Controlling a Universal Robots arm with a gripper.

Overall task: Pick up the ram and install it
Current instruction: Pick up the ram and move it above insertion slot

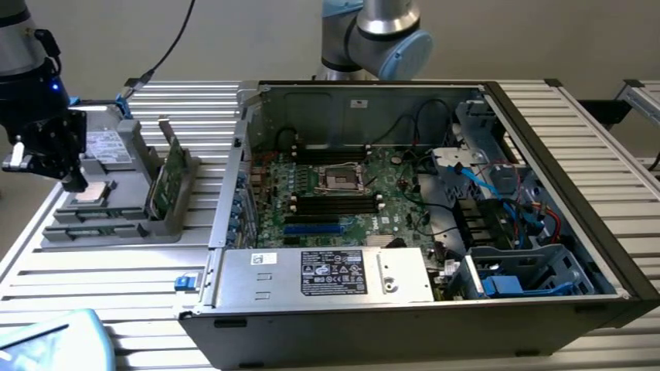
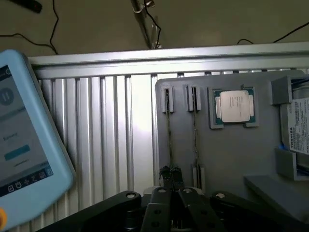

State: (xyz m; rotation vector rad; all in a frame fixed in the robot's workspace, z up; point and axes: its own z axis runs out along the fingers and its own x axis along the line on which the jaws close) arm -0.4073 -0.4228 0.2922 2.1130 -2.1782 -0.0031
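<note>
The ram (image 2: 168, 130) stands on edge in its slot of the gray tray (image 2: 231, 159), not yet installed, so we judge almost all the work is left. The tool (image 2: 170, 174) is clenched well above the tray; a real grip we cannot confirm. The exterior view adds the open computer case (image 1: 433, 100) and its motherboard (image 1: 351, 193).
</note>
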